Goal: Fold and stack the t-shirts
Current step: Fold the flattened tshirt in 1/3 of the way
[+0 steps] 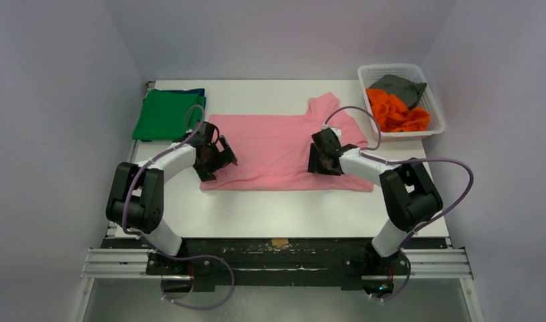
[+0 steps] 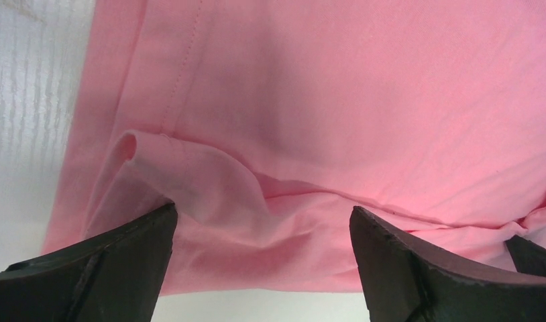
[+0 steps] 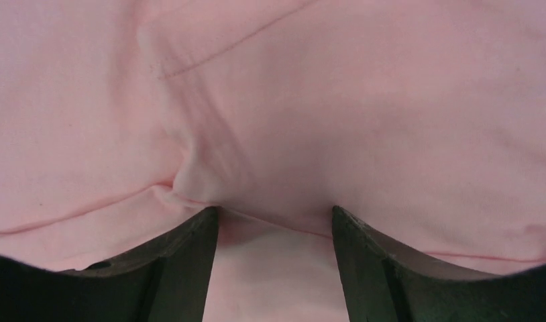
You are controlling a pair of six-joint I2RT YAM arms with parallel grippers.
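The light pink t-shirt [image 1: 277, 144] lies spread across the middle of the table, one sleeve pointing to the back right. My left gripper [image 1: 213, 161] is open over its near left part, where the pink cloth [image 2: 310, 134] has a raised fold between the fingers [image 2: 123, 261]. My right gripper [image 1: 322, 159] is open over its near right part, fingers [image 3: 183, 261] pressed against a fold of the pink cloth [image 3: 364, 114]. A green t-shirt [image 1: 166, 114] lies folded at the back left on a dark blue one [image 1: 193, 92]. An orange t-shirt [image 1: 396, 113] and a grey one [image 1: 399, 87] lie in the basket.
A white mesh basket [image 1: 434, 100] stands at the back right corner of the white table [image 1: 277, 211]. White walls close in the left, back and right sides. The arm bases and a metal rail run along the near edge.
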